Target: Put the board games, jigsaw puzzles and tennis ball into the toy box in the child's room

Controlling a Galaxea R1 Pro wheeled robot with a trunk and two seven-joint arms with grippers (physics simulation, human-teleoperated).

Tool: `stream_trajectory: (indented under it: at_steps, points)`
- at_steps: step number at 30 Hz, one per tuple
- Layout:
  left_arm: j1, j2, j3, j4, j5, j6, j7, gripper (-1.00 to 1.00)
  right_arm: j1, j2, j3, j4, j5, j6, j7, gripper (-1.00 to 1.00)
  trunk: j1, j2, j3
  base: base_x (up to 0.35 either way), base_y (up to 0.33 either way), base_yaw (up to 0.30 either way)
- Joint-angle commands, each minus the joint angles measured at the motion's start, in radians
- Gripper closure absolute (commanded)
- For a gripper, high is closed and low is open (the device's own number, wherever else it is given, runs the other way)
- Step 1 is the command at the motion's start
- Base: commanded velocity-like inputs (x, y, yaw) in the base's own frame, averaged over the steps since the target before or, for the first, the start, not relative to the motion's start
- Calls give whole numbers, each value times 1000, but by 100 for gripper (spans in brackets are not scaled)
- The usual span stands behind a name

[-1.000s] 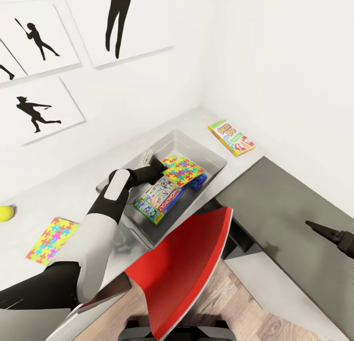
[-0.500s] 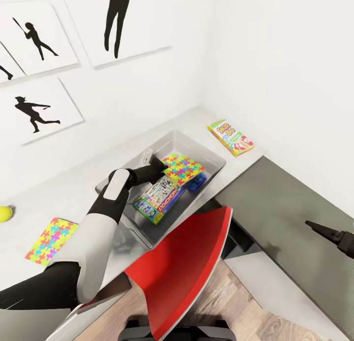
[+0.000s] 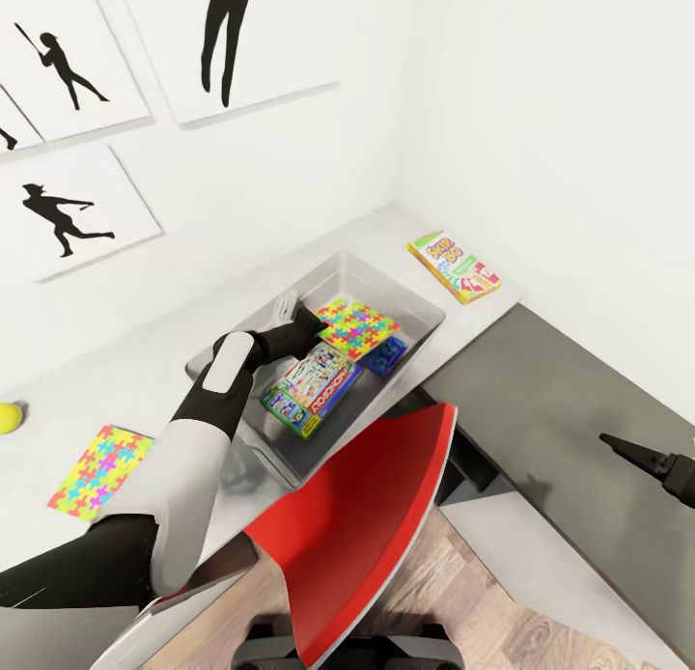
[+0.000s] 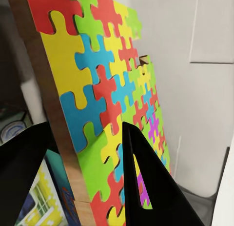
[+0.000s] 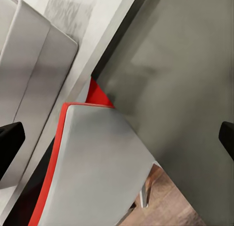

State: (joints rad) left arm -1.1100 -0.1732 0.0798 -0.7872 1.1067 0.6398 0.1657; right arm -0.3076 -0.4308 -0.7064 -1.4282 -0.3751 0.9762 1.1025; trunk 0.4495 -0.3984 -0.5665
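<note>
The light grey toy box [image 3: 426, 312] sits on the pale table [image 3: 145, 380]. Inside it lie the Monopoly board game [image 3: 311, 388] and a smaller blue one [image 3: 384, 354]. My left gripper [image 3: 314, 322] is inside the box, shut on the edge of a jigsaw puzzle [image 3: 359, 327] held tilted over the games. In the left wrist view the puzzle [image 4: 107, 94] stands between the dark fingers [image 4: 156, 187]. A second jigsaw [image 3: 99, 472] and the tennis ball [image 3: 8, 417] lie on the table at the left. The yellow-green-red board game [image 3: 454, 267] lies beyond the box. My right gripper [image 3: 627, 450] hangs open over the dark desk section.
A red-backed chair [image 3: 362, 525] stands tight against the desk in front of the toy box, also seen as the red chair [image 5: 97, 162] from the right wrist. White walls with silhouette pictures [image 3: 68, 211] close the desk's corner. The dark grey desk section [image 3: 569, 409] runs along the right.
The whole view has shifted slightly. The jigsaw in my left gripper has drawn back a little toward the box's far side, uncovering more of the blue game. The right arm has not moved.
</note>
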Motion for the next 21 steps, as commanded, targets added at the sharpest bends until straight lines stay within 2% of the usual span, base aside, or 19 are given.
stream_trajectory:
  at_steps: [1, 5, 6, 21]
  points:
    - [-1, -1, 5, -1, 11, 5, 9, 100, -1, 0, -1, 0, 1, 4, 3, -100, 1, -2, -2, 0, 0, 0]
    - [-1, -1, 5, -1, 11, 4, 9, 100, -1, 0, -1, 0, 1, 4, 3, -100, 1, -2, -3, 0, 0, 0]
    - [-1, -1, 5, -1, 11, 4, 9, -100, -1, 0, -1, 0, 1, 4, 3, -100, 1, -2, -3, 0, 0, 0]
    - [-1, -1, 5, -5, 12, 3, 9, -100, -1, 0, -1, 0, 1, 4, 3, -100, 1, -2, -3, 0, 0, 0]
